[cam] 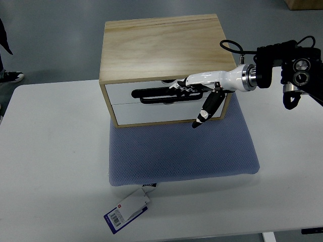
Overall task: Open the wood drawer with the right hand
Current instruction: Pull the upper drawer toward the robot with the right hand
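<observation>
A light wood drawer box point(161, 45) with two white drawer fronts stands on a blue-grey pad point(181, 151). Both drawers look closed. My right hand point(174, 98) reaches in from the right edge. Its dark fingers point(156, 94) lie stretched leftward across the upper drawer front point(118, 93), just below the small notch point(166, 80) in its top edge. The thumb point(204, 115) points down over the lower drawer front point(151, 113). I cannot tell whether any fingertip is hooked into the notch. The left arm does not show.
The pad lies on a white table point(50, 151). A white and blue paper tag point(126, 210) hangs off the pad's front left corner. A person's shoe point(11, 76) stands on the floor at the left edge.
</observation>
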